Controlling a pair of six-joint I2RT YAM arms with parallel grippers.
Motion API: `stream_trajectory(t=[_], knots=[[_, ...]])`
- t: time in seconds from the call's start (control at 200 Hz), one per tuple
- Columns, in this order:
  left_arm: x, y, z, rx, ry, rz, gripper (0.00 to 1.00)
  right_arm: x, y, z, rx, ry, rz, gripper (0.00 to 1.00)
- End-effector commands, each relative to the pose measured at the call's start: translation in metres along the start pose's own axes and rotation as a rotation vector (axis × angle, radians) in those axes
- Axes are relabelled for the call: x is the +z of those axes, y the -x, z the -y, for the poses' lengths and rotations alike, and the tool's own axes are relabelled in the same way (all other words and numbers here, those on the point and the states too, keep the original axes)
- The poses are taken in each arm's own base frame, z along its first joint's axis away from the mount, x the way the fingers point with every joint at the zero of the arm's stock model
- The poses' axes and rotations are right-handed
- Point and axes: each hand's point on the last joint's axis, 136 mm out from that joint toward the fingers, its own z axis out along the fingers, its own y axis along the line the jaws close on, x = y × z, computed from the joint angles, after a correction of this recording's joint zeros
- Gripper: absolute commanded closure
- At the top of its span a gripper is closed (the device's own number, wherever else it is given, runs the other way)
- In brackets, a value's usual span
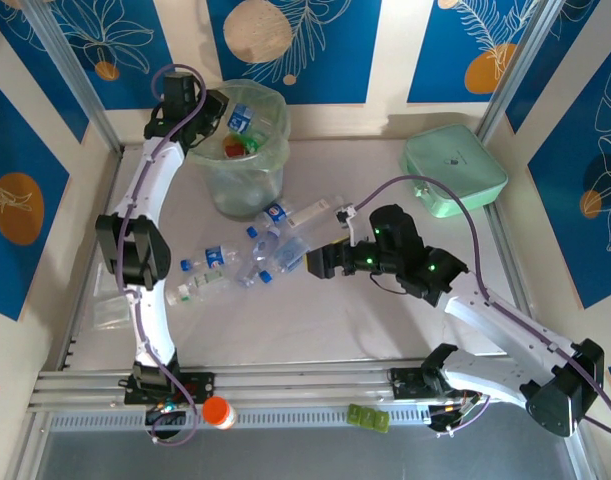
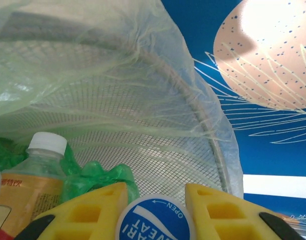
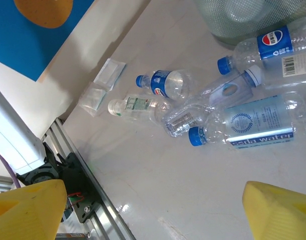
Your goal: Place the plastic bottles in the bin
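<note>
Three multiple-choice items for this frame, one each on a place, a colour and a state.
1. Where is the left gripper? A above the bin mouth; B beside the mint case; C down on the table.
2. What colour is the cap between its fingers? A white; B blue; C orange.
3. How is the right gripper? A shut on a bottle; B shut, empty; C open, empty.
Key: A, the top view shows it over the rim; B, the left wrist view shows it; C, its fingers stand wide apart, nothing between.
</note>
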Motion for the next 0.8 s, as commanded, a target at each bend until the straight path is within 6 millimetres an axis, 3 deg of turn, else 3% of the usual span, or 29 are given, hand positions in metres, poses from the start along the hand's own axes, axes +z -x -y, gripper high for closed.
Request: stream_trajectory(t=[0.0, 0.235, 0.51, 0.795], knots=[[0.005, 0.008, -0.01, 0.0, 0.034, 0.009, 0.64, -0.003, 0.01, -0.003, -0.025, -0.018, 0.015, 0.09], [-0.005, 0.008, 0.005, 0.018, -0.011, -0.016, 0.32, -0.009, 0.023, -0.006, -0.041, -0.037, 0.039, 0.09], [-0.05, 0.023, 0.037, 0.073, -0.065, 0.024, 0.3, -0.024, 0.022, 0.001, -0.028, -0.102, 0.054, 0.12], [-0.098, 0.008, 0.03, 0.149, -0.023, -0.001, 0.3, -0.035, 0.024, 0.01, -0.008, -0.168, 0.068, 0.17]])
